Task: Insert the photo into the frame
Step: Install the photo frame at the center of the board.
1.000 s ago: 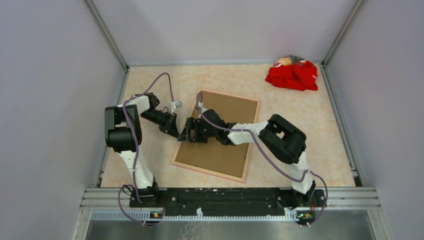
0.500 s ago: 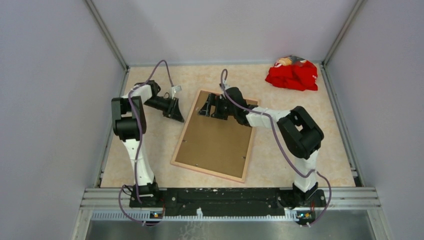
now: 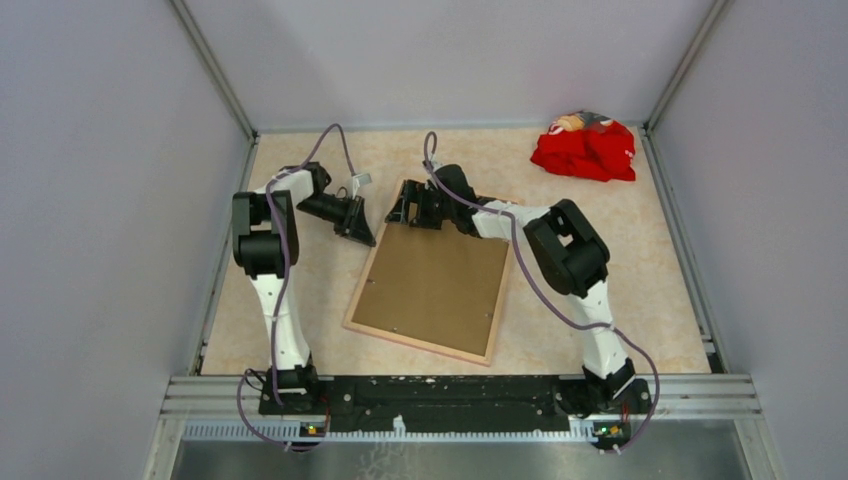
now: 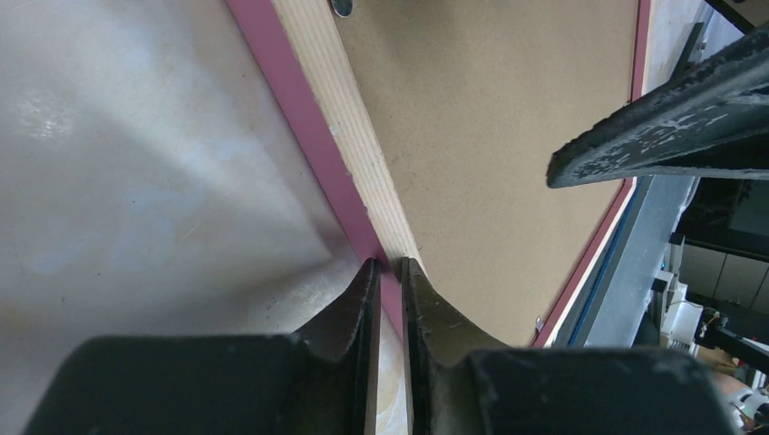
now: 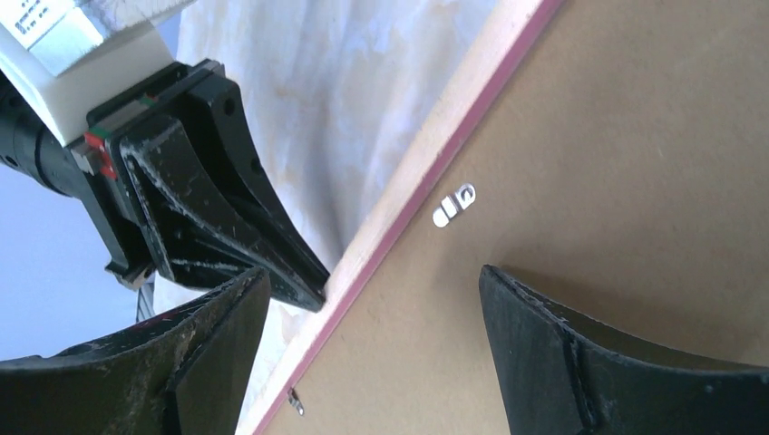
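Note:
The frame (image 3: 415,344) lies face down mid-table, pale wood rim up, with the brown backing board (image 3: 435,280) filling its opening. The photo is hidden. My left gripper (image 3: 366,238) is at the frame's left rim near the far corner. In the left wrist view its fingers (image 4: 388,265) are nearly together, tips against the pink outer edge (image 4: 313,127), nothing clamped between them. My right gripper (image 3: 400,215) hovers open over the far-left corner. In the right wrist view its jaws (image 5: 372,272) straddle the rim (image 5: 426,159) and board (image 5: 617,136), holding nothing.
A red cloth bundle (image 3: 585,148) lies in the far right corner. Small metal retaining tabs (image 5: 453,206) sit along the board's edge. Grey enclosure walls bound the table on three sides. The left gripper's tips (image 5: 313,294) are close beside my right gripper's left finger.
My right gripper moved from the frame's left middle edge up to its far-left corner. My left gripper shifted farther back and right, up against the frame's rim.

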